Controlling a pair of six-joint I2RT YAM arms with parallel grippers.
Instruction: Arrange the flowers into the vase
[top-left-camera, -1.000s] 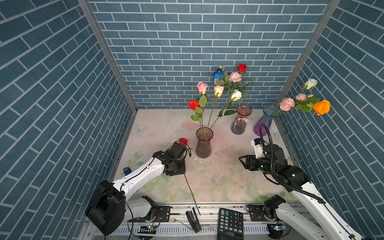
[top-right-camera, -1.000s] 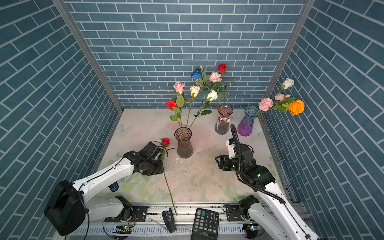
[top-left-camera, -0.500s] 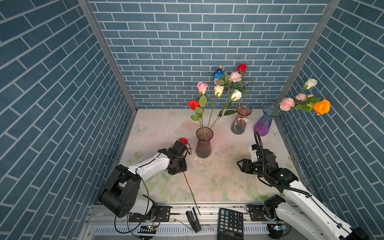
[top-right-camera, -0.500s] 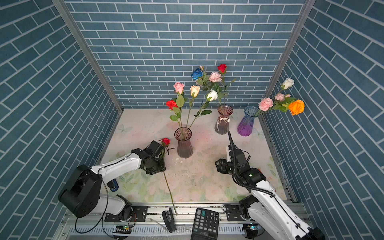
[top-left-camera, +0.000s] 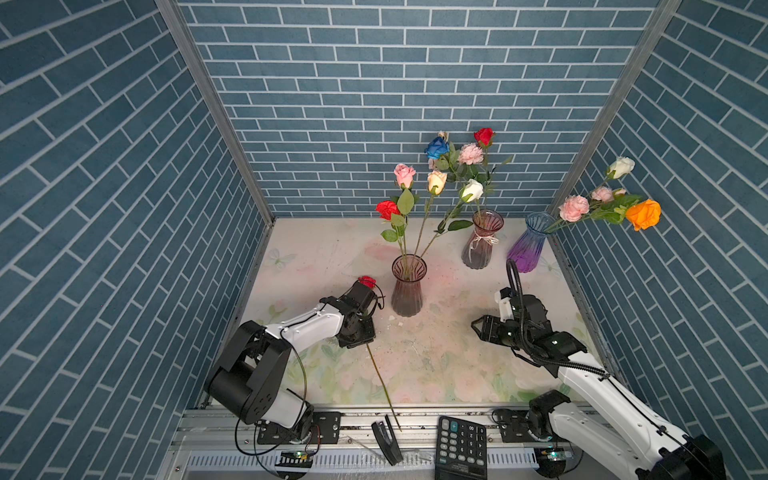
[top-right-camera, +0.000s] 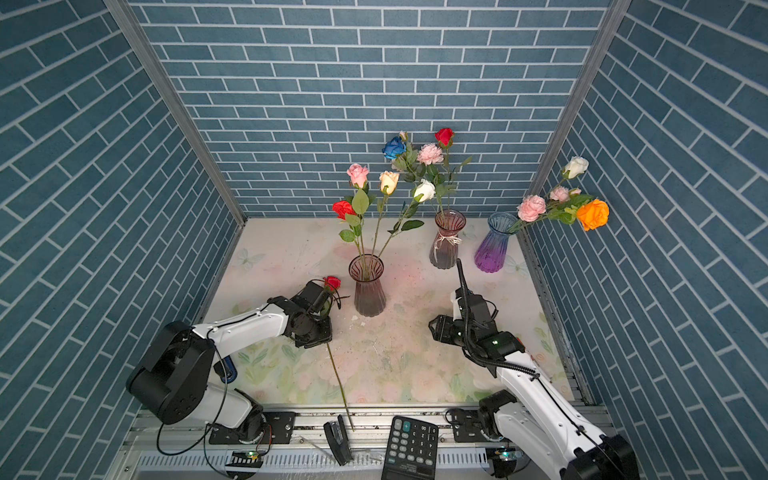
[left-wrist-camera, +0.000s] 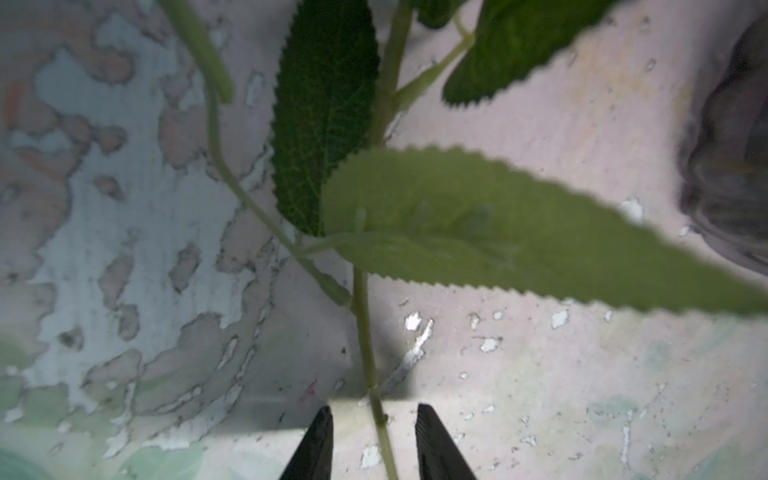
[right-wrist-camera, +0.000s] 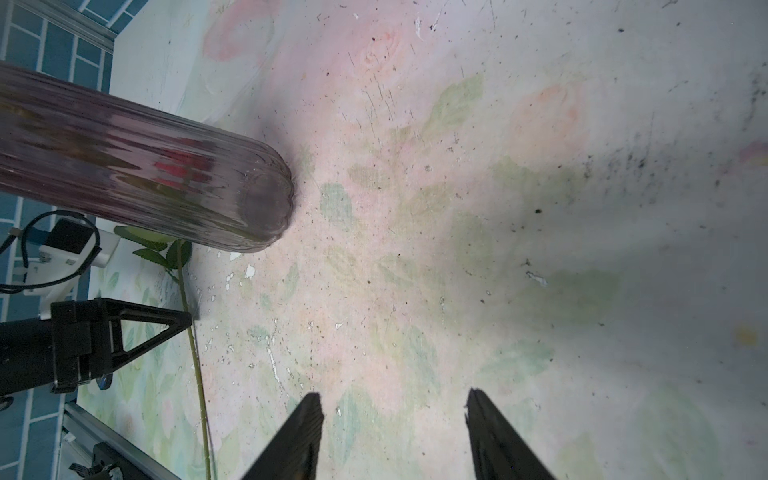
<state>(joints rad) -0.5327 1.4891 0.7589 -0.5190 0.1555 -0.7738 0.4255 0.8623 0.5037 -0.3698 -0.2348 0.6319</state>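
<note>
A red rose lies on the floral mat, its long stem running to the front rail. My left gripper points down over the stem. Its jaws straddle the stem with a gap on each side, so it is open. The nearest vase, smoky ribbed glass, stands just right of the rose and holds several flowers. My right gripper hovers open and empty over bare mat, right of that vase.
A brown vase with twine and a purple vase stand at the back right, both holding flowers. A calculator and a stapler lie on the front rail. Blue brick walls close in three sides.
My left arm has lowered its gripper onto the stem and the jaws have narrowed around it. The right gripper has drifted slightly left and lower.
</note>
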